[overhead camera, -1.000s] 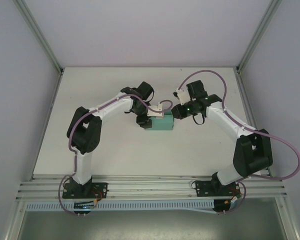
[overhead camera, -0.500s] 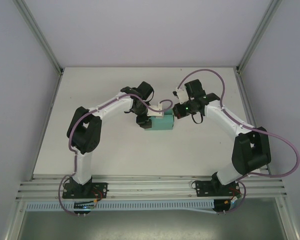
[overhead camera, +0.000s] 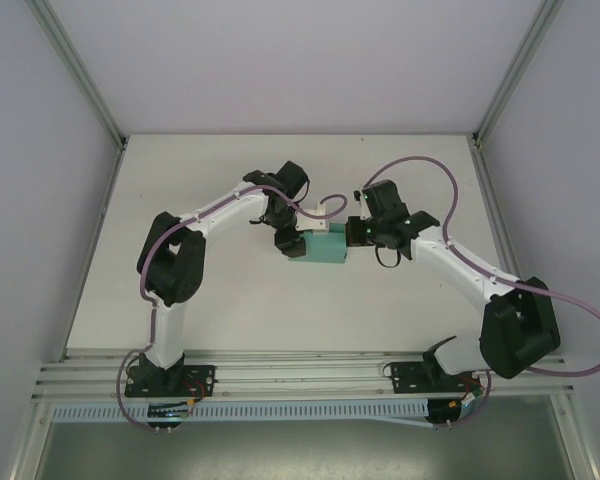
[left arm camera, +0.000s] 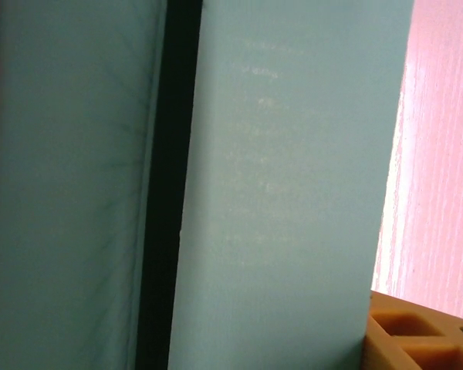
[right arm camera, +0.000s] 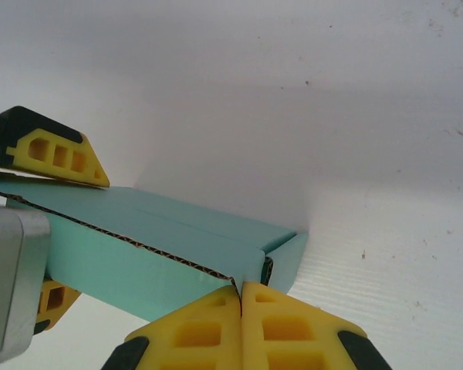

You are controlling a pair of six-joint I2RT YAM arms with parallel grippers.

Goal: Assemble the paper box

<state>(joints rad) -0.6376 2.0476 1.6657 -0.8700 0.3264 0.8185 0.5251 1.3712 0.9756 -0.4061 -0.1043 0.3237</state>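
teal-green card paper box on flat white table | left gripper hugs its left end | right gripper pinched tight at its right corner

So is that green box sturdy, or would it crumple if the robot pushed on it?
Probably fairly stiff: the box shows a corrugated cut edge, thicker than plain paper. Likely light, since the end looks hollow, so a push should slide it over the table rather than tip its low, flat shape. The end flap would probably bend first.
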